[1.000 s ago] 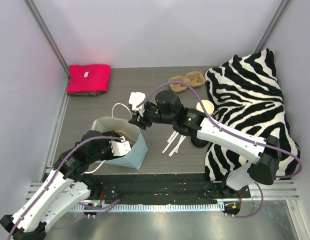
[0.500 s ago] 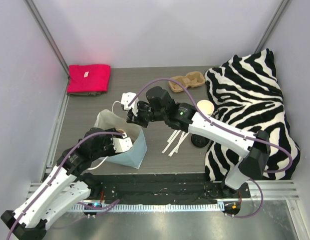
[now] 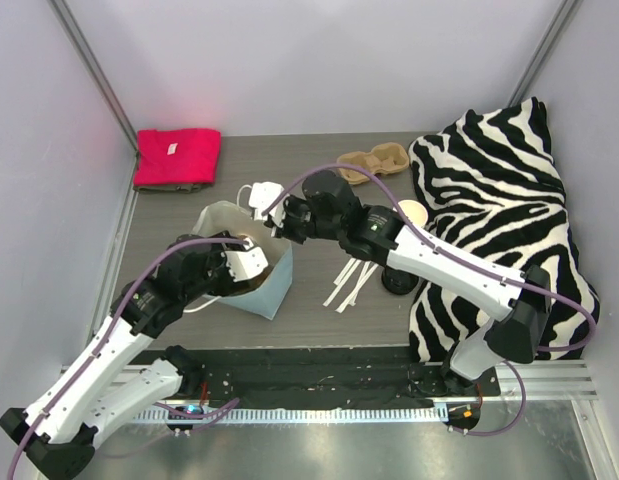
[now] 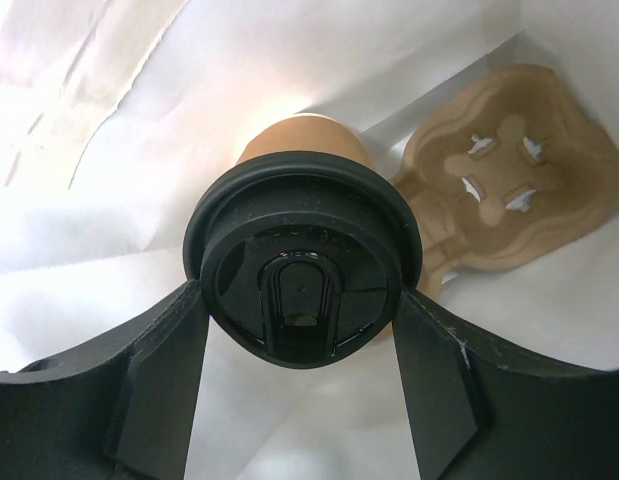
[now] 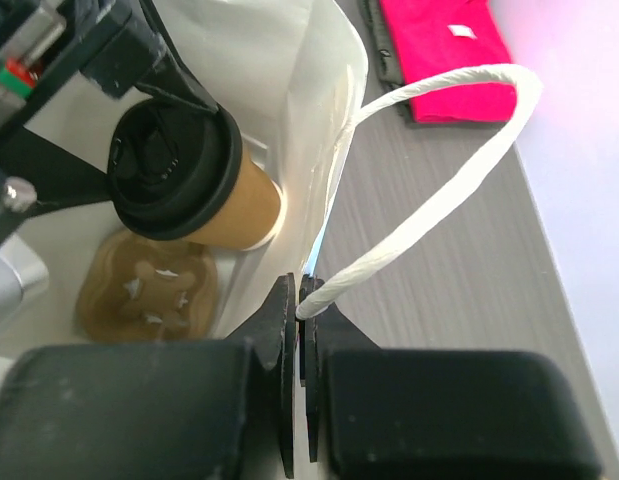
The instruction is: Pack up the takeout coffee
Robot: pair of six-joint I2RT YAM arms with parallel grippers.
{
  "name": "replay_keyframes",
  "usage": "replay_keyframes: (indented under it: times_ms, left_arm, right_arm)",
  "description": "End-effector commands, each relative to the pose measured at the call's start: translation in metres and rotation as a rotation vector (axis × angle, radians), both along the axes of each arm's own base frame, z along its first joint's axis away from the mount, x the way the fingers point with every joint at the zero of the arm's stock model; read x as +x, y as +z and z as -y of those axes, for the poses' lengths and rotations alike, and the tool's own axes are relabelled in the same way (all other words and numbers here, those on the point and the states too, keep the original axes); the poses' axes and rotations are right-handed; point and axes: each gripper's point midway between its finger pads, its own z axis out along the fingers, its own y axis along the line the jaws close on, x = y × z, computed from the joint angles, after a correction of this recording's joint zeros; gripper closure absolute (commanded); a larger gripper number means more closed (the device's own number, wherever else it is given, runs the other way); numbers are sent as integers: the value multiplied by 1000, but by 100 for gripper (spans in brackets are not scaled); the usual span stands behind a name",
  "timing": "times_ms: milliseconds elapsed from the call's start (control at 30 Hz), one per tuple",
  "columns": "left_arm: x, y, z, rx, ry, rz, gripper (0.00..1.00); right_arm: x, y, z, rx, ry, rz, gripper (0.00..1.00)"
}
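Top view first: the left gripper (image 3: pixel 244 270) is down inside the light blue paper bag with white rope handles (image 3: pixel 276 288), and the right gripper (image 3: pixel 274 218) is at the bag's far rim. You can't really tell from up here what's inside the bag.

Left wrist cam sorts that out. The small tan kraft-paper cup with a round black plastic lid (image 4: pixel 301 270) is inside the bag, with the left fingers clamped on either side of the lid. A brown moulded-pulp cup carrier (image 4: pixel 519 190) lies on the bag floor just beyond it.

Right wrist cam shows what neither of the others does: its jaws are pressed together on the bag's rim, right where a handle joins, holding the mouth open. It also shows the cup tilted, not seated in the carrier.

So I'd say it's mostly done: the coffee is in the bag, what's left is setting it down and letting go.
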Motion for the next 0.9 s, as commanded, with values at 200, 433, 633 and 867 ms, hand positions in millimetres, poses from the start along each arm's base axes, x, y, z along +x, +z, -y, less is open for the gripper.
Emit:
replay_keyframes:
  times_ms: [200, 433, 633, 867]
  left_arm:
    - [4, -4, -14, -73, 167, 11, 72]
    - [3, -46, -22, -111, 280, -26, 72]
    - [8, -45, -12, -166, 300, -57, 72]
    - [5, -48, -11, -132, 235, -30, 71]
  right_arm:
    - [14, 40, 19, 16, -17, 314, 99]
    - [2, 53, 17, 54, -15, 447, 99]
    - [3, 45, 22, 49, -63, 398, 99]
    - [14, 22, 22, 44, -61, -86, 66]
